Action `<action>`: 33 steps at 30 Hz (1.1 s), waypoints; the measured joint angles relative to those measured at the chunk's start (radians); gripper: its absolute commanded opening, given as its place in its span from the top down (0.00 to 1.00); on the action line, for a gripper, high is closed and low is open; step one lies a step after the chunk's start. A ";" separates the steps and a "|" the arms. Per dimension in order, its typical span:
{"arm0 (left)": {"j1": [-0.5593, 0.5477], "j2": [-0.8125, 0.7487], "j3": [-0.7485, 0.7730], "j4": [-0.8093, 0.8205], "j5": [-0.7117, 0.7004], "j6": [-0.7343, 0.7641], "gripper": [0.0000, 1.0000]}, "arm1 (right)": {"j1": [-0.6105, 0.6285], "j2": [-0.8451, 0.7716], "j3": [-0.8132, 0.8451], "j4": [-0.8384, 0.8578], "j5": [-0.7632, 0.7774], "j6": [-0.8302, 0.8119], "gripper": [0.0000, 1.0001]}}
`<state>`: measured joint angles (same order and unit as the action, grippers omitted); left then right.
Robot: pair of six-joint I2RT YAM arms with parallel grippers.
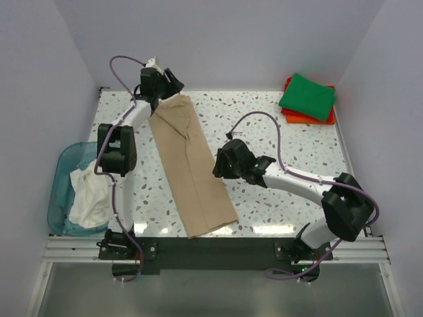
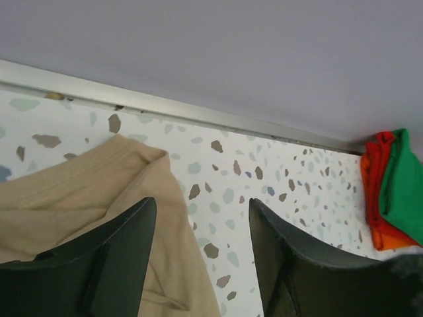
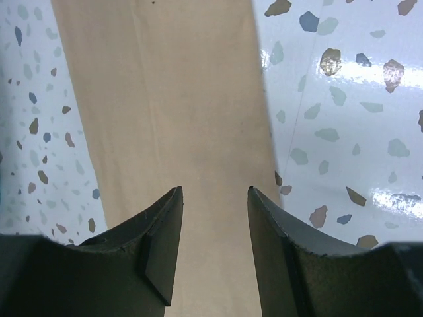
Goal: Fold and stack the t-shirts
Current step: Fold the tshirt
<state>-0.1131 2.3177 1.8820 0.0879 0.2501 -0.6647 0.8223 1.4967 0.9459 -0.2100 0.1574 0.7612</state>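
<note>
Top external shows the tan t-shirt (image 1: 192,168) lying as a long folded strip on the tabletop (image 1: 284,142). Left tool (image 2: 201,211) is spread over its far end and right tool (image 3: 215,195) mid-strip, neither pinching. It's limp cotton, so I'd pinch the end corners.

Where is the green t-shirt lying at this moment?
In the top view, the green t-shirt lies folded at the far right corner of the table, on top of the orange-red t-shirt.

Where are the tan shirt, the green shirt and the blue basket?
tan t-shirt (image 1: 190,165), overhead view, middle of the long strip
green t-shirt (image 1: 308,96), overhead view, centre of its top
teal basket (image 1: 58,191), overhead view, its left wall
</note>
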 measured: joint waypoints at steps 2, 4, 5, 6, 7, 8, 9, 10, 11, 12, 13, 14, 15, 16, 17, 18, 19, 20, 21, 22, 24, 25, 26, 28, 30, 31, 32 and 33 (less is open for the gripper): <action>-0.026 -0.061 -0.042 -0.057 -0.094 0.041 0.41 | 0.000 0.010 0.008 -0.009 -0.011 -0.018 0.53; -0.061 -0.113 -0.098 -0.102 -0.181 0.077 0.44 | -0.004 0.013 0.011 -0.014 -0.019 -0.032 0.53; -0.081 -0.131 -0.124 -0.121 -0.221 0.093 0.45 | -0.006 0.014 0.012 -0.015 -0.021 -0.039 0.53; -0.102 -0.142 -0.146 -0.141 -0.260 0.110 0.47 | -0.010 0.014 0.013 -0.016 -0.023 -0.044 0.53; -0.123 -0.147 -0.161 -0.163 -0.294 0.127 0.48 | -0.016 0.014 0.013 -0.016 -0.024 -0.048 0.53; -0.145 -0.147 -0.174 -0.183 -0.328 0.138 0.49 | -0.023 0.014 0.013 -0.015 -0.028 -0.051 0.53; -0.161 -0.147 -0.184 -0.198 -0.354 0.146 0.50 | -0.031 0.014 0.013 -0.016 -0.031 -0.056 0.53; -0.181 -0.147 -0.196 -0.222 -0.383 0.156 0.50 | -0.038 0.014 0.013 -0.016 -0.037 -0.059 0.53; -0.199 -0.147 -0.207 -0.244 -0.412 0.164 0.50 | -0.044 0.014 0.013 -0.016 -0.041 -0.063 0.53; -0.216 -0.147 -0.216 -0.258 -0.438 0.172 0.50 | -0.048 0.013 0.013 -0.016 -0.044 -0.064 0.53; -0.230 -0.147 -0.225 -0.271 -0.459 0.179 0.50 | -0.053 0.013 0.012 -0.016 -0.045 -0.066 0.53; -0.241 -0.147 -0.228 -0.288 -0.484 0.187 0.50 | -0.056 0.011 0.010 -0.016 -0.047 -0.067 0.53; -0.251 -0.147 -0.228 -0.303 -0.509 0.191 0.50 | -0.058 0.008 0.006 -0.014 -0.049 -0.068 0.53; -0.258 -0.147 -0.228 -0.315 -0.532 0.197 0.50 | -0.059 0.000 -0.002 -0.014 -0.050 -0.070 0.53; -0.264 -0.147 -0.228 -0.322 -0.555 0.203 0.50 | -0.060 -0.006 -0.008 -0.016 -0.053 -0.070 0.52; -0.269 -0.147 -0.228 -0.325 -0.578 0.207 0.50 | -0.061 -0.014 -0.016 -0.015 -0.058 -0.071 0.53; -0.271 -0.147 -0.228 -0.331 -0.592 0.211 0.50 | -0.063 -0.020 -0.023 -0.015 -0.064 -0.071 0.53; -0.274 -0.147 -0.228 -0.341 -0.607 0.214 0.50 | -0.063 -0.027 -0.030 -0.015 -0.069 -0.071 0.53; -0.275 -0.147 -0.228 -0.345 -0.619 0.215 0.50 | -0.064 -0.032 -0.035 -0.014 -0.071 -0.071 0.53; -0.275 -0.147 -0.228 -0.346 -0.627 0.216 0.50 | -0.064 -0.038 -0.040 -0.015 -0.072 -0.071 0.53; -0.275 -0.147 -0.228 -0.347 -0.639 0.218 0.50 | -0.064 -0.050 -0.052 -0.014 -0.074 -0.071 0.53; -0.275 -0.146 -0.228 -0.347 -0.643 0.221 0.50 | -0.066 -0.055 -0.056 -0.015 -0.074 -0.071 0.53; -0.275 -0.146 -0.228 -0.346 -0.644 0.223 0.50 | -0.066 -0.061 -0.063 -0.014 -0.074 -0.072 0.52; -0.275 -0.143 -0.228 -0.343 -0.643 0.224 0.50 | -0.069 -0.069 -0.071 -0.014 -0.075 -0.072 0.52; -0.275 -0.137 -0.228 -0.341 -0.640 0.230 0.50 | -0.072 -0.071 -0.072 -0.014 -0.075 -0.073 0.53; -0.275 -0.134 -0.227 -0.342 -0.639 0.231 0.50 | -0.074 -0.071 -0.072 -0.013 -0.075 -0.073 0.52; -0.275 -0.130 -0.224 -0.342 -0.639 0.231 0.50 | -0.077 -0.071 -0.072 -0.013 -0.075 -0.073 0.53; -0.276 -0.124 -0.219 -0.341 -0.639 0.232 0.50 | -0.077 -0.071 -0.075 -0.012 -0.075 -0.073 0.52</action>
<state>-0.3889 2.1941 1.6634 -0.2535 -0.3889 -0.4328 0.7448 1.4254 0.8711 -0.2222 0.0822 0.6880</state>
